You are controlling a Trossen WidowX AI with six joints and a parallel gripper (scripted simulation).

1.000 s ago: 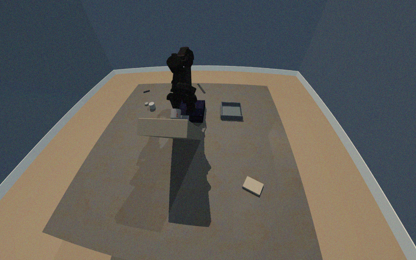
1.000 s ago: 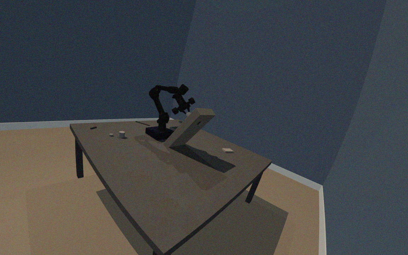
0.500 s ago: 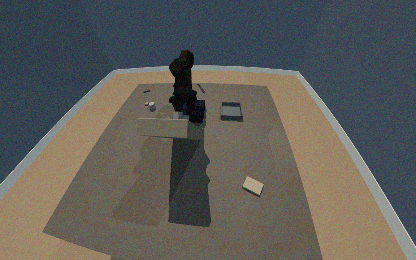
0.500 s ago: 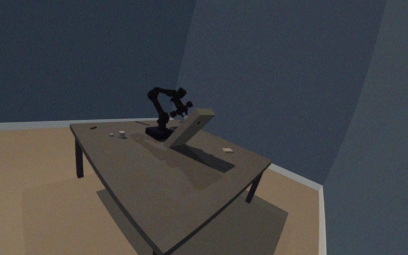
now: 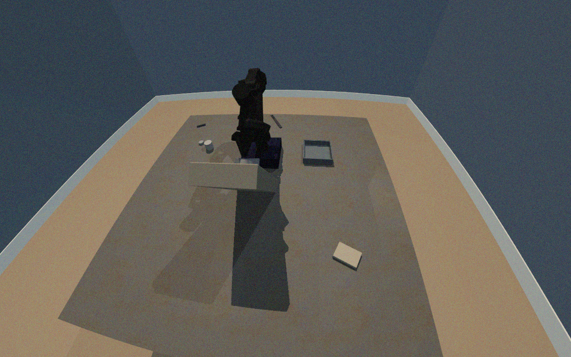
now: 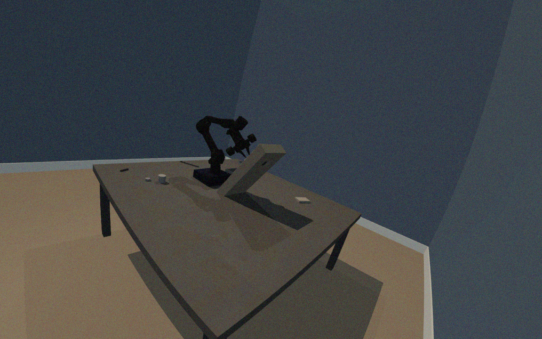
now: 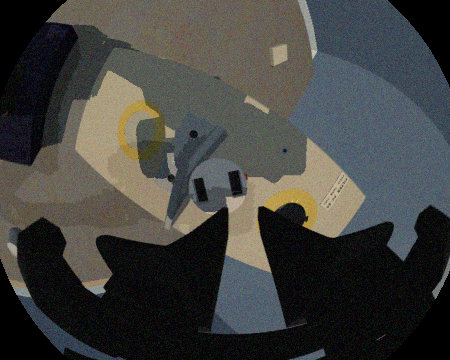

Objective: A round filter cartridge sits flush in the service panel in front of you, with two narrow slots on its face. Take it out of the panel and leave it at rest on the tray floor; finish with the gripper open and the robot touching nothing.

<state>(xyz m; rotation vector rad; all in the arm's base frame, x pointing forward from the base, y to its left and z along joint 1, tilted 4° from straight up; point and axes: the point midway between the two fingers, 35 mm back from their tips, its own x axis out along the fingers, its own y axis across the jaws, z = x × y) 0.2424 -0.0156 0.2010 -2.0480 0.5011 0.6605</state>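
Oops, the fingers [image 5: 252, 154] [image 6: 245, 155] look let go, with a small gap and nothing held, while the round cartridge [image 7: 217, 168] is out of its hole, at eleven o'clock from their tips in the wrist view. It may roll or drop off the sloping panel [image 5: 223, 176] [image 6: 247, 168] [image 7: 97, 120], because nothing grips it and the tray [image 5: 317, 162] is well apart, at three o'clock from above. Reaching down crooked could bump it away too.

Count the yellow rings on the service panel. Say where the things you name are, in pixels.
2. One surrounds the dark round opening [image 7: 290, 214], partly behind a finger; the other [image 7: 126, 131] lies toward the arm's base [image 7: 22, 100]. More could hide behind the gripper [image 7: 243, 207].
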